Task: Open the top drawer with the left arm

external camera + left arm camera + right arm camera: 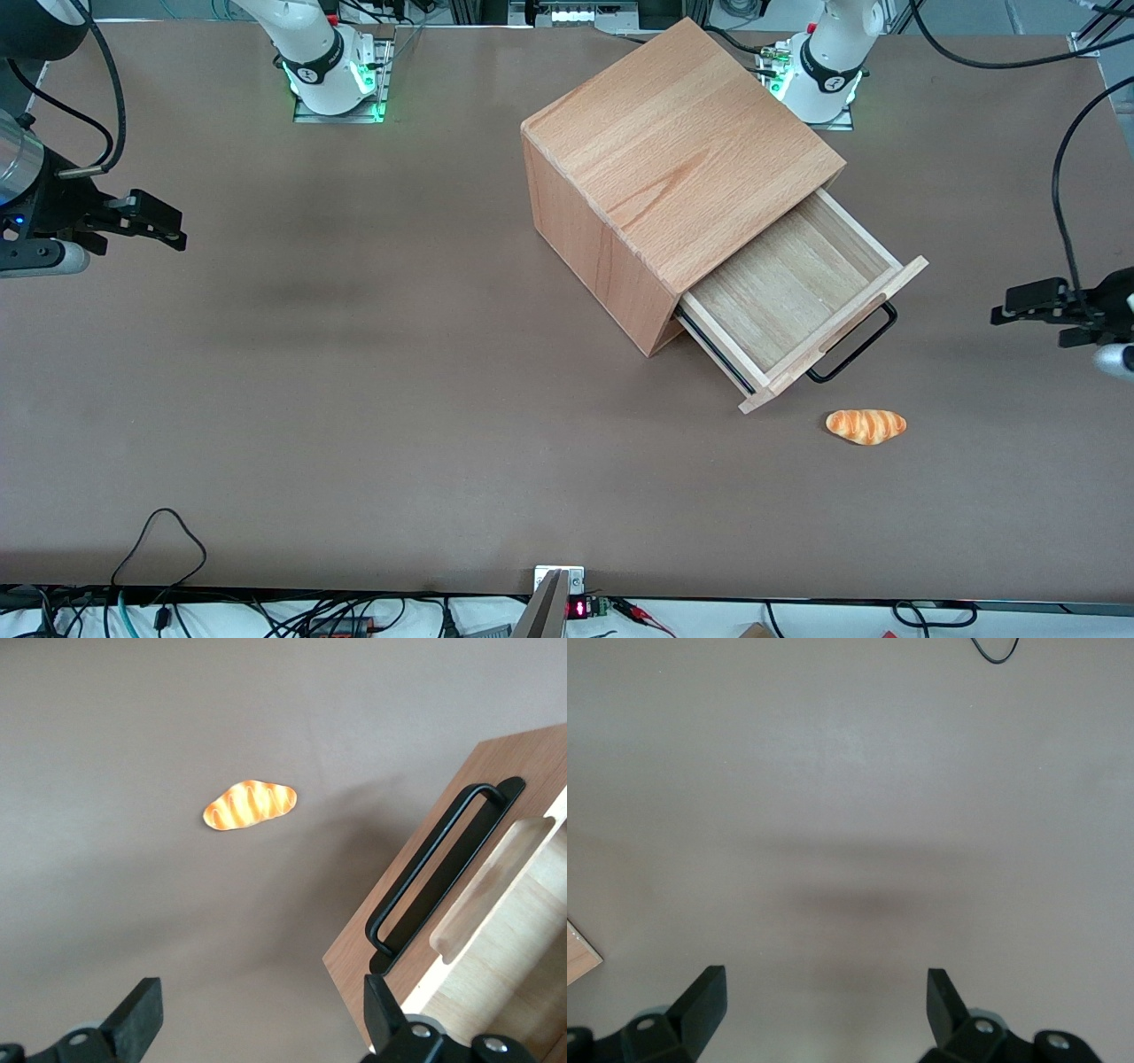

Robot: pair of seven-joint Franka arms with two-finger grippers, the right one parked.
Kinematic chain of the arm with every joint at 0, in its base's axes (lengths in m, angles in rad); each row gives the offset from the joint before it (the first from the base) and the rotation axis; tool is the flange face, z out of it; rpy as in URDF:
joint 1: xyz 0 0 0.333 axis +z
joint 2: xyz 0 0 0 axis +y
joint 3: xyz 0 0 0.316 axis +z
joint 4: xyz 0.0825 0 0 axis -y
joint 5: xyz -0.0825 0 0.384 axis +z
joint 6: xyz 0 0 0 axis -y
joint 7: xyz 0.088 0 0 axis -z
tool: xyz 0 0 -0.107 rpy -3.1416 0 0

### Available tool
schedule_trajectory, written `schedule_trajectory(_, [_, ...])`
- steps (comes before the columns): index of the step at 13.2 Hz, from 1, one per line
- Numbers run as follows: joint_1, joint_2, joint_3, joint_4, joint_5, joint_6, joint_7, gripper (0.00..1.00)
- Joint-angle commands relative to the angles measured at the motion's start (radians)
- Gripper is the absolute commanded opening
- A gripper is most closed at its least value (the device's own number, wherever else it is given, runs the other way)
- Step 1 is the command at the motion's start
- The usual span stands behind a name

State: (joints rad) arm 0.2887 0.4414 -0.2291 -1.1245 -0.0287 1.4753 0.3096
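I see the surface as a matt brown sheet, smooth and without shine. The cabinet is pale beech wood with a clear grain and a satin finish. The top drawer is lighter bare-looking wood inside, with a thin black metal bar handle, faintly glossy. My end effector, near the working arm's end, looks like matt black plastic, fingers spread. The bread roll is shiny orange.

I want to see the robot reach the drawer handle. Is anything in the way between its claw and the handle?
Nothing visible blocks it. The end effector hovers open, toward the working arm's end of the table, with bare table up to the black handle of the top drawer, which is already pulled out. The bread roll lies nearer the front camera, off that line.
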Motion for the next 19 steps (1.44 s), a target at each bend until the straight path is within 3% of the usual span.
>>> schedule_trajectory(1, [0.009, -0.061, -0.001, -0.041, 0.023, 0.003, -0.047, 1.0])
schedule_trajectory(6, [0.011, -0.157, 0.002, -0.169, 0.023, 0.099, -0.069, 1.0])
schedule_trajectory(11, [-0.183, -0.286, 0.201, -0.328, 0.021, 0.189, -0.072, 1.0])
schedule_trajectory(15, [-0.253, -0.36, 0.244, -0.374, 0.012, 0.208, -0.107, 1.0])
schedule_trajectory(19, [-0.258, -0.418, 0.246, -0.418, 0.013, 0.204, -0.109, 1.0])
